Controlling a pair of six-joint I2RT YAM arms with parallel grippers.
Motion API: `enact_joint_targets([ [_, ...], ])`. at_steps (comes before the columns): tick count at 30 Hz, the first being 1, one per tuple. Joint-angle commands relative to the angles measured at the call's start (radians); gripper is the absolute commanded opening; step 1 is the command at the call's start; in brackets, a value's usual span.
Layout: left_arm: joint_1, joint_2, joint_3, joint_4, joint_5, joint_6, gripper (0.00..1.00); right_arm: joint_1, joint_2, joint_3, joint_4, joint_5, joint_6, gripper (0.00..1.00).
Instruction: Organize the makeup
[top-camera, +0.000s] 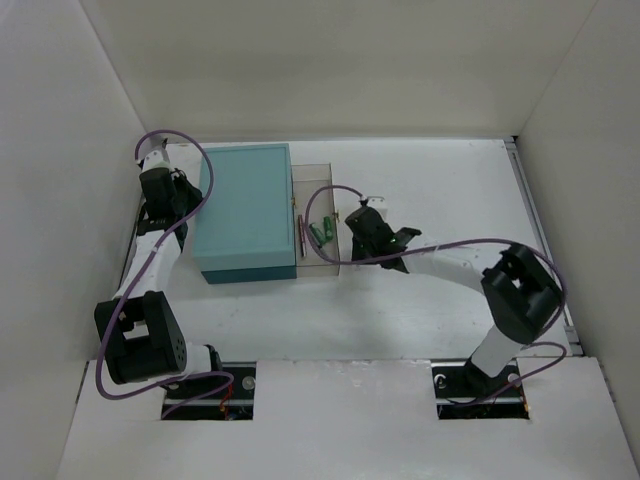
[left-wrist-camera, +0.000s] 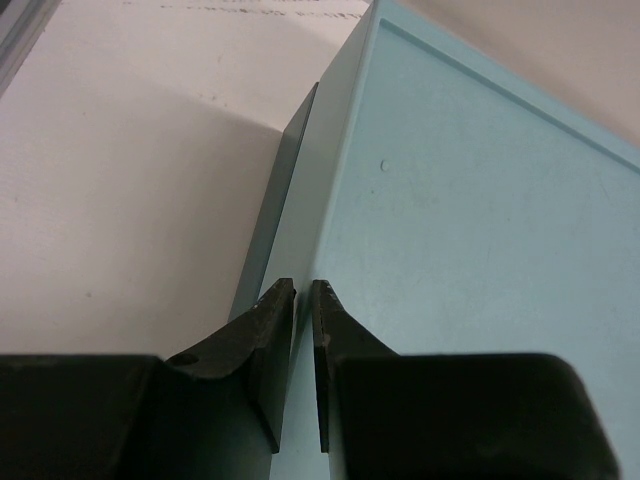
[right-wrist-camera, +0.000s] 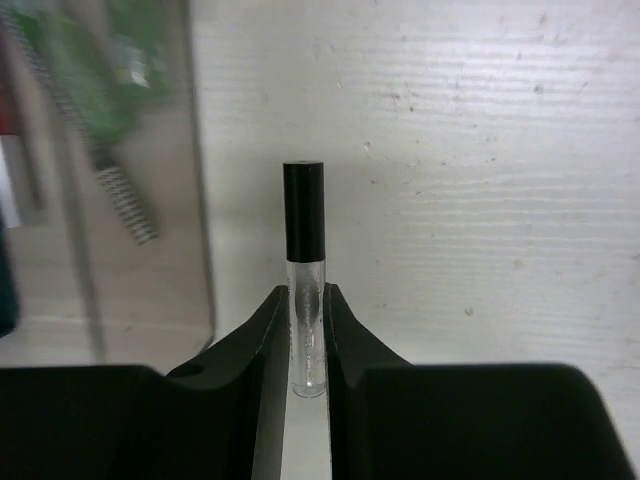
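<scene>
My right gripper (right-wrist-camera: 306, 300) is shut on a thin clear tube with a black cap (right-wrist-camera: 303, 205), which points forward above the white table, just right of a clear tray (right-wrist-camera: 200, 200). In that tray lie green tubes (right-wrist-camera: 110, 80), a grey ribbed stick (right-wrist-camera: 125, 200) and a red pencil (right-wrist-camera: 8, 120). From above, the right gripper (top-camera: 358, 228) sits at the tray's right wall (top-camera: 340, 200), beside the green tubes (top-camera: 320, 236) and the red pencil (top-camera: 301, 236). My left gripper (left-wrist-camera: 302, 298) is shut to a narrow slit over the left edge of the teal box (left-wrist-camera: 470, 230).
The big teal box (top-camera: 245, 210) stands left of the clear tray and touches it. The left arm (top-camera: 160, 190) is squeezed between the box and the left wall. White walls enclose the table on three sides. Purple cables loop over both arms.
</scene>
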Motion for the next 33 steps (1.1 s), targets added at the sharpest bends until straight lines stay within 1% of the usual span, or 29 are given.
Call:
enact_joint_targets([
  [1, 0.027, -0.003, -0.037, -0.151, -0.091, 0.044, 0.10, 0.012, -0.170, 0.067, 0.039, 0.025, -0.066, 0.03],
  [3, 0.025, -0.004, -0.041, -0.148, -0.089, 0.042, 0.10, 0.023, -0.201, 0.115, 0.053, -0.006, -0.100, 0.03],
  [5, 0.023, -0.004, -0.046, -0.145, -0.089, 0.039, 0.10, 0.028, -0.192, 0.156, 0.084, -0.060, -0.116, 0.03],
  [9, 0.020, 0.010, -0.046, -0.146, -0.089, 0.038, 0.10, 0.028, -0.059, 0.227, 0.159, -0.150, -0.113, 0.04],
  [11, 0.020, 0.016, -0.040, -0.151, -0.094, 0.038, 0.10, 0.028, 0.020, 0.273, 0.159, -0.173, -0.106, 0.08],
  [12, 0.020, 0.017, -0.040, -0.151, -0.094, 0.038, 0.10, 0.028, 0.049, 0.291, 0.157, -0.184, -0.105, 0.08],
  [14, 0.020, 0.020, -0.038, -0.154, -0.092, 0.038, 0.10, 0.028, 0.077, 0.302, 0.157, -0.196, -0.108, 0.11],
  [17, 0.020, 0.024, -0.038, -0.156, -0.089, 0.038, 0.10, 0.028, 0.083, 0.302, 0.161, -0.198, -0.117, 0.19],
  [21, 0.016, 0.025, -0.037, -0.156, -0.089, 0.041, 0.10, 0.028, 0.040, 0.281, 0.162, -0.198, -0.120, 0.40],
  [25, 0.016, 0.019, -0.034, -0.156, -0.089, 0.041, 0.10, 0.009, -0.029, 0.238, 0.167, -0.193, -0.120, 0.51],
  [27, 0.016, 0.017, -0.034, -0.156, -0.089, 0.042, 0.10, -0.011, -0.058, 0.210, 0.168, -0.193, -0.120, 0.51],
  [28, 0.014, 0.017, -0.034, -0.156, -0.089, 0.042, 0.10, -0.021, -0.072, 0.193, 0.168, -0.189, -0.119, 0.49],
  [31, 0.014, 0.019, -0.037, -0.156, -0.089, 0.044, 0.10, -0.073, -0.086, 0.141, 0.159, -0.180, -0.099, 0.33],
  [33, 0.013, 0.020, -0.037, -0.159, -0.089, 0.044, 0.10, -0.109, -0.069, 0.121, 0.154, -0.178, -0.083, 0.28],
])
